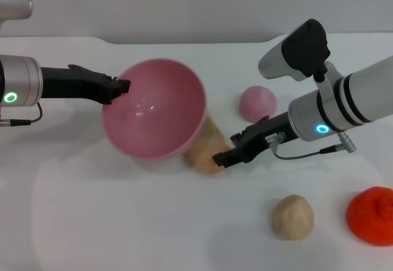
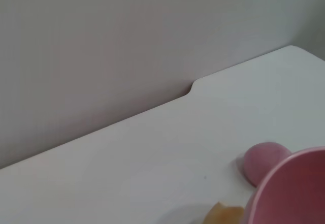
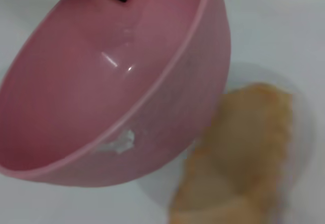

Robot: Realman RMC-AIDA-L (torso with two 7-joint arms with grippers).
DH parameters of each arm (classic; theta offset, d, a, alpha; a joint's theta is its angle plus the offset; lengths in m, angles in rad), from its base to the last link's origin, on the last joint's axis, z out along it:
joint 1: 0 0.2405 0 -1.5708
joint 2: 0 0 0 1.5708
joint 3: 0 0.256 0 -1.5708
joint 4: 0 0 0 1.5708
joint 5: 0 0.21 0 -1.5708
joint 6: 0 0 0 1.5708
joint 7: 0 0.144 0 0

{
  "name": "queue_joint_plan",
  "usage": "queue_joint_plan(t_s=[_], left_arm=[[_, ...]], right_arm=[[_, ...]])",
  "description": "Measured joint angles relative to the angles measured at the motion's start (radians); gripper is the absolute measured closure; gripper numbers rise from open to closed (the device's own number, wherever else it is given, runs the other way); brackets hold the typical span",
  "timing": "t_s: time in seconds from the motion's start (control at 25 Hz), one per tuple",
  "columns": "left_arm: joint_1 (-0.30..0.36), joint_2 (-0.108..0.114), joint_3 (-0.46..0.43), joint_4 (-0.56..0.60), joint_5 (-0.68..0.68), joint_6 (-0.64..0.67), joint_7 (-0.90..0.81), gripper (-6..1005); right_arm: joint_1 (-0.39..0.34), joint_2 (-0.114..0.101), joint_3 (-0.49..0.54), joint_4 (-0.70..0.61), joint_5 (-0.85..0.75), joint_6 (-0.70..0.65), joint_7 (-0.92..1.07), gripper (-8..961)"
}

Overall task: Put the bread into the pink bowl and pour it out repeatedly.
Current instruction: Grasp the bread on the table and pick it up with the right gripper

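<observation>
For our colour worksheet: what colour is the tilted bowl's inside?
Glossy pink; the pink bowl shows it best in the head view.

Partly hidden behind the tilted pink bowl (image 1: 153, 108): the bread (image 1: 207, 148), much of it showing just ahead of the right gripper (image 1: 222, 158). Blurred in the right wrist view.
</observation>
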Motion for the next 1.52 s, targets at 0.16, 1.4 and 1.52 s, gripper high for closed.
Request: queue_joint_plan(t_s=[0.16, 1.4, 1.52], left_arm=[[0.002, 0.000, 0.002, 0.000, -0.006, 0.000, 0.000, 956], [0.007, 0.000, 0.001, 0.009, -0.007, 0.000, 0.005, 956], [0.007, 0.000, 0.007, 0.010, -0.012, 0.001, 0.005, 956]], right_arm=[[-0.002, 0.000, 0.000, 0.000, 0.000, 0.003, 0.000, 287], [-0.052, 0.000, -0.022, -0.122, 0.005, 0.010, -0.002, 541], [-0.053, 0.003, -0.027, -0.118, 0.009, 0.032, -0.004, 477]])
